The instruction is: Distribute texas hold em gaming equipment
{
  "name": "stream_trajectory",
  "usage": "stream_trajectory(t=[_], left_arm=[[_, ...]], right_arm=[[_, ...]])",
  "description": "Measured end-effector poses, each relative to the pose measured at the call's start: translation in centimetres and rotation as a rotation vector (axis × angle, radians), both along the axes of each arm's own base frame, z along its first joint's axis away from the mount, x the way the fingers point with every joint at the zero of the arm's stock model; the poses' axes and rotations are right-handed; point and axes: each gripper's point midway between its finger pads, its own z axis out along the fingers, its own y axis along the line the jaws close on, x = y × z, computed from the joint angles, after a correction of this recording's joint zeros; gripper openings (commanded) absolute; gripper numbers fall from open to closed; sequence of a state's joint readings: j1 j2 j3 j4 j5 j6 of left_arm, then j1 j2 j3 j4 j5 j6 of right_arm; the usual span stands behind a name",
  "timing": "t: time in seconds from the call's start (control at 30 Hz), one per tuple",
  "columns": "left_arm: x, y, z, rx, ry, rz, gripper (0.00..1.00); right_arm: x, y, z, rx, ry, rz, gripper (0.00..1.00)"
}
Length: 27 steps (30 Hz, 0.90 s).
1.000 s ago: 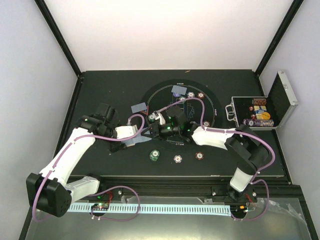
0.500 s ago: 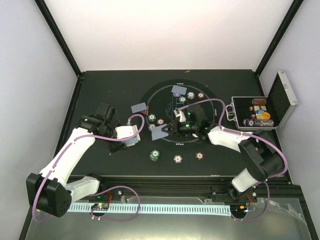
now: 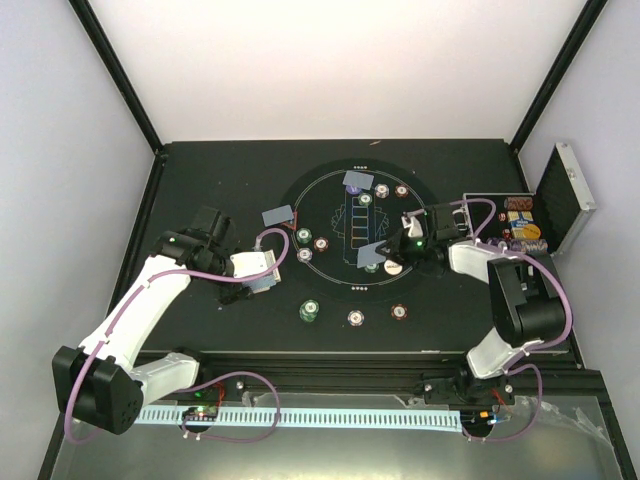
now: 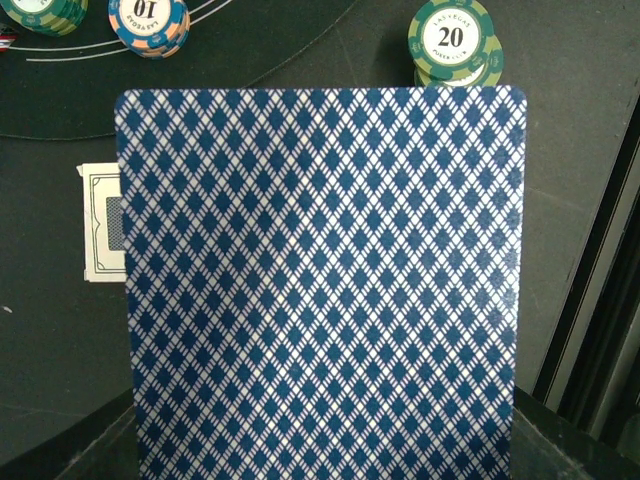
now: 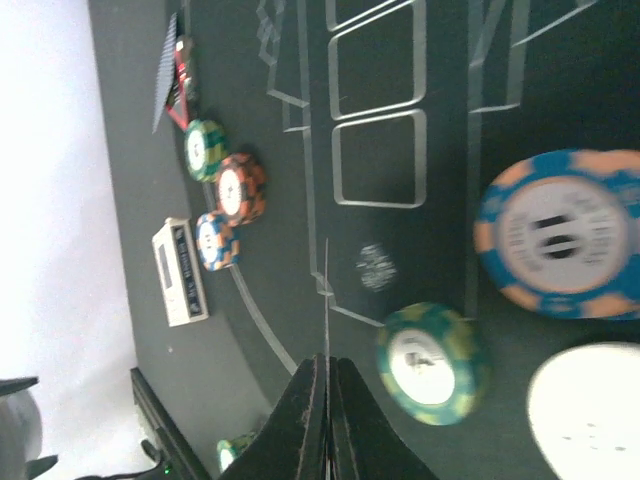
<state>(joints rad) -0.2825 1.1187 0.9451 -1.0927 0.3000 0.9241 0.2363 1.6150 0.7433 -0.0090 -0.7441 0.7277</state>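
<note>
A playing card point(image 4: 320, 290) with a blue diamond back fills the left wrist view, hiding the fingers that hold it. My left gripper point(image 3: 262, 274) hangs partly open, gripping it, just left of the round black mat point(image 3: 330, 215). My right gripper point(image 5: 325, 362) is shut on a second card point(image 5: 326, 290), seen edge-on. From above, that gripper point(image 3: 393, 250) and its card point(image 3: 374, 252) hover over the mat's right half. Right beside them are a green chip point(image 5: 432, 362), a blue-orange chip point(image 5: 562, 232) and a white button point(image 5: 585, 415). More chips point(image 3: 309, 311) and a face-down card point(image 3: 278, 215) lie around the mat.
The open silver case point(image 3: 520, 228) with chips stands at the right edge, close behind my right arm. A card point(image 3: 357, 180) with a purple button point(image 3: 352, 190) sits at the mat's far side. Three chip stacks line the near edge. A black frame borders the table.
My right gripper closed on a card beside the left gripper, then carried it right across the mat. The left arm and its card have stayed put.
</note>
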Motion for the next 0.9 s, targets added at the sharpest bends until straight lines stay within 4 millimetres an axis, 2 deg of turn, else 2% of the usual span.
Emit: stream_trajectory(t=[0.23,0.47,0.7,0.8,0.9], left_arm=[[0.0,0.1,0.0,0.005,-0.001,0.001,0.01],[0.0,0.1,0.0,0.008,-0.002,0.002,0.02],[0.0,0.1,0.0,0.008,-0.004,-0.002,0.02],[0.0,0.1,0.0,0.009,-0.004,-0.004,0.02],[0.0,0.1,0.0,0.009,-0.004,-0.004,0.02]], right_arm=[[1.0,-3.2,-1.2,-0.037,0.017,-0.055,0.06],[1.1,-4.4,-1.7,-0.062,0.014,-0.069,0.26],[0.3,-6.4,-3.4,-0.197,0.053,-0.104,0.32],[-0.1,-7.4,-3.1,-0.265,0.046,-0.127,0.36],[-0.3,-8.2,-1.7,-0.308,0.012,-0.153,0.43]])
